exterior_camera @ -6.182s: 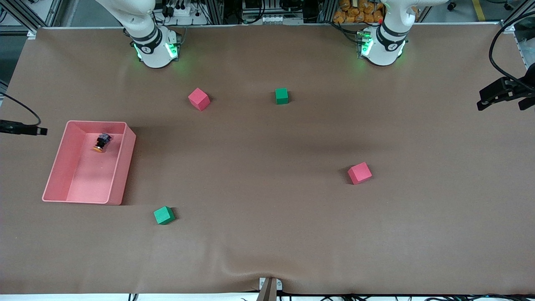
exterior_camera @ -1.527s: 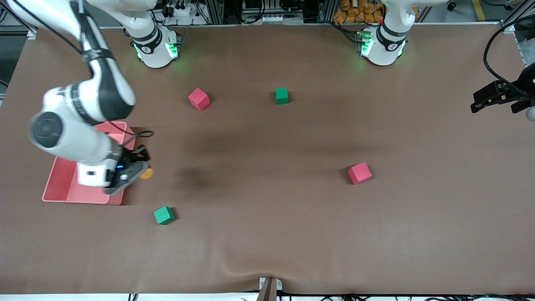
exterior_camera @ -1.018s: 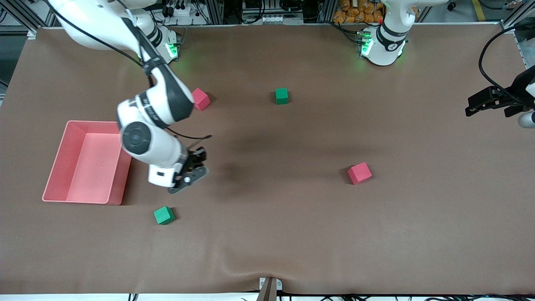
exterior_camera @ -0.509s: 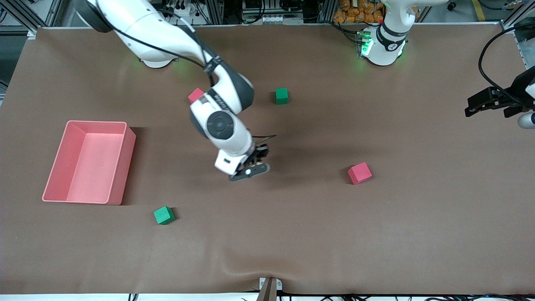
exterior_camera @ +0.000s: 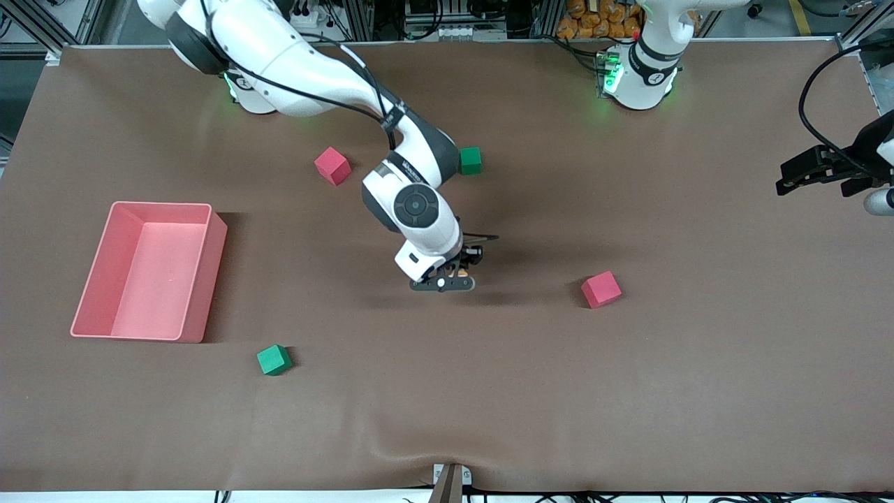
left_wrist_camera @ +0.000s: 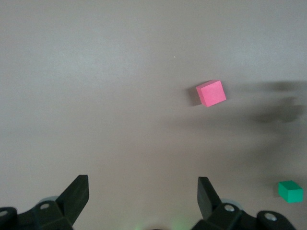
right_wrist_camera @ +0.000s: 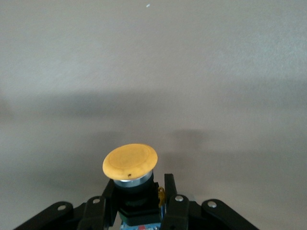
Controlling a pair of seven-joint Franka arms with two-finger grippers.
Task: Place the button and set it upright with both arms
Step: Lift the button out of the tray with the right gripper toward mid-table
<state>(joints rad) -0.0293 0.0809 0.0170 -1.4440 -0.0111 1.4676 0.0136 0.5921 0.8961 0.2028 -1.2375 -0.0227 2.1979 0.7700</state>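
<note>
Right hand (exterior_camera: 457,271) grips the small orange-capped black push-button (right_wrist_camera: 130,165) above the middle of the brown counter (exterior_camera: 447,391). Left hand (left_wrist_camera: 144,201) waits at the counter's end, fingers spread, empty.

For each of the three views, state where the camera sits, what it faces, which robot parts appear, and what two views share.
Front view: high across the table, facing both bases; shows both arms, the pink tray and the cubes.
Left wrist view: on the left arm's wrist, looking down at the table; its open left end effector shows.
Right wrist view: on the right arm's wrist; the right end effector grips the button.
Shared: front and left wrist views both show a pink cube.
</note>
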